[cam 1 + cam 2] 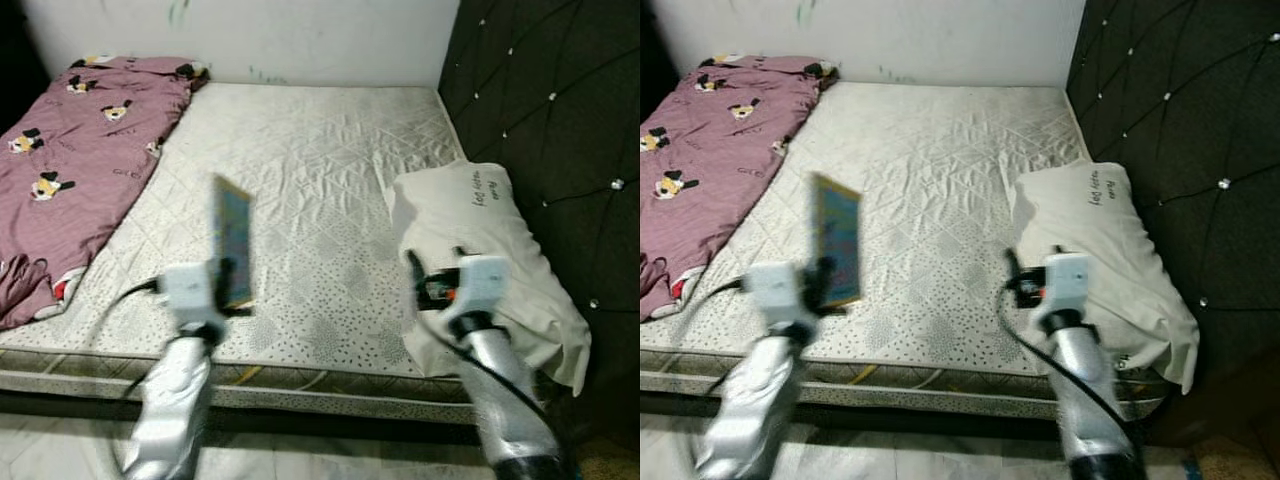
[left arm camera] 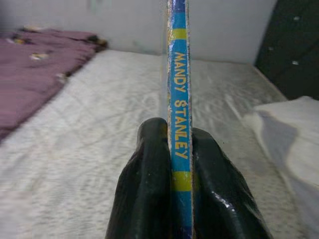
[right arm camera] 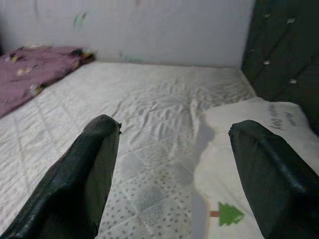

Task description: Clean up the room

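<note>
My left gripper (image 1: 232, 278) is shut on a thin blue book (image 1: 234, 240), held upright above the front edge of the white mattress (image 1: 320, 170). In the left wrist view the book's spine (image 2: 179, 119) reads MANDY STANLEY and sits clamped between the two black fingers (image 2: 144, 194). My right gripper (image 1: 413, 272) is open and holds nothing; it hovers by the left edge of a white pillow (image 1: 490, 250) lying against the dark headboard. The right wrist view shows its fingers (image 3: 84, 174) spread wide over the mattress and pillow (image 3: 249, 149).
A maroon blanket with cartoon prints (image 1: 70, 160) is bunched on the left side of the bed. A dark tufted headboard (image 1: 560, 120) stands along the right. A white wall (image 1: 300, 35) closes the far side. Pale floor (image 1: 60, 450) lies before the bed.
</note>
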Tool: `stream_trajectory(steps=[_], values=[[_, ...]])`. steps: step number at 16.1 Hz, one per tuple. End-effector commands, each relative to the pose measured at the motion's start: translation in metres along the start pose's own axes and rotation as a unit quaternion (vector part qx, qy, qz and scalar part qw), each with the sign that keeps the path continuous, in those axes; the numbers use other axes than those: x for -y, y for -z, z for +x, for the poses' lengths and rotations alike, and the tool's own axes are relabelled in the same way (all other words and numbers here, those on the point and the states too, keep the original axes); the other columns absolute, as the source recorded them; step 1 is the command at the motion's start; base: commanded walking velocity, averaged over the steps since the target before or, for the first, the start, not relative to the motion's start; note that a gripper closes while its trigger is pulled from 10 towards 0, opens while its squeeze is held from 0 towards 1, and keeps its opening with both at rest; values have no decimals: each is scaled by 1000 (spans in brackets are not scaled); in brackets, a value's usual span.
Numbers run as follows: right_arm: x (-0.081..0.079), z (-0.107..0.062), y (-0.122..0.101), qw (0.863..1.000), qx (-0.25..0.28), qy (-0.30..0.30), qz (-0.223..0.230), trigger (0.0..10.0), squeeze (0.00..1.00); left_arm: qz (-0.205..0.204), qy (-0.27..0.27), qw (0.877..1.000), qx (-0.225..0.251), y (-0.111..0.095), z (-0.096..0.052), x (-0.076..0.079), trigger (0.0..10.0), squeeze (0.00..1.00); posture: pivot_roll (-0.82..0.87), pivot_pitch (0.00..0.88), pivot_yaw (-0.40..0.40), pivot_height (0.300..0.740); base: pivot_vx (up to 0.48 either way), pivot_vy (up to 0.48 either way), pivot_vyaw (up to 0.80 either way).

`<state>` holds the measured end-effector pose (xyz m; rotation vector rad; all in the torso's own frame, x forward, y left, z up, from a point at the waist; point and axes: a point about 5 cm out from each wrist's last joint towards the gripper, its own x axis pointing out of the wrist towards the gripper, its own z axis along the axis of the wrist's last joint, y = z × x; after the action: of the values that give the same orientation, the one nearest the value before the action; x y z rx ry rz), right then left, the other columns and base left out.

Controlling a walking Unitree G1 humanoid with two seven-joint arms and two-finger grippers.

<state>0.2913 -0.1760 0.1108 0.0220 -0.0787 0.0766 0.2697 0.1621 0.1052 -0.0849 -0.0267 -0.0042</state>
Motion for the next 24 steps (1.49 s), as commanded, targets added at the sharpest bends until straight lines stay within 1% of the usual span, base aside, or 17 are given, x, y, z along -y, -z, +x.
stream_trajectory(steps=[1,2,3,4,5,7,9,12,14,15,16,17,18,20,21,22,24], values=[[8,-8,-4,1000,0,18,4,10000,0,0,0,1000,23,-13,-4,-5,10000,0,12,77,20,740,0,0,0],[10,-14,-4,1000,-3,24,4,10000,0,3,-1,1000,21,-13,-7,-7,10000,0,10,79,20,740,0,0,0],[16,-27,-4,999,-9,40,2,10000,0,6,-3,1000,10,-9,-17,-12,10000,0,5,81,22,740,0,0,0],[16,-37,-5,999,-12,46,6,10000,0,9,-12,1000,-10,0,-27,-18,10000,0,0,86,24,740,0,0,0],[14,-39,-5,999,-16,46,10,10000,0,4,-16,1000,-24,6,-33,-19,10000,0,-11,92,25,740,0,0,0],[11,-32,-5,999,-23,41,16,10000,0,1,-2,1000,-23,4,-26,-7,10000,0,-12,92,21,740,0,0,0],[9,-26,-11,999,-16,36,12,10000,0,-4,3,1000,-17,0,-21,-2,10000,0,-14,90,19,740,0,0,-772],[12,-22,-14,999,-17,38,10,10000,0,-7,3,1000,-13,-3,-16,1,10000,0,-12,87,25,740,0,0,-485],[12,-19,-12,999,-14,49,11,10000,0,-5,12,1000,-13,-4,-11,2,10000,0,-6,78,61,740,0,0,0],[10,-19,-10,998,-10,57,17,10000,0,-1,26,1000,-13,-6,-6,4,10000,0,-10,75,89,740,0,0,0],[9,-19,-10,998,-10,58,18,10000,0,1,28,1000,-13,-6,-5,4,10000,0,-12,76,93,740,0,0,0],[3,-20,-8,998,-12,53,21,10000,0,5,35,999,-11,-9,1,2,10000,0,-19,81,95,740,0,0,0],[0,-20,-8,999,-13,45,17,10000,0,7,35,999,-10,-9,3,2,10000,0,-17,84,84,740,0,0,0],[-3,-16,-6,999,-21,22,13,10000,0,2,21,1000,-5,-10,2,1,10000,0,-2,92,51,740,0,0,0],[-3,-16,-5,999,-22,20,12,10000,0,1,18,1000,-5,-10,2,1,10000,0,-2,92,51,740,0,0,0],[-5,-8,-4,1000,-29,2,7,10000,0,-4,2,1000,-7,-7,-7,-1,10000,0,20,100,10,740,0,0,0],[-10,0,-4,999,-33,-21,4,10000,0,-9,-15,1000,-10,-3,-17,-1,10000,0,45,108,-37,740,0,0,0]])
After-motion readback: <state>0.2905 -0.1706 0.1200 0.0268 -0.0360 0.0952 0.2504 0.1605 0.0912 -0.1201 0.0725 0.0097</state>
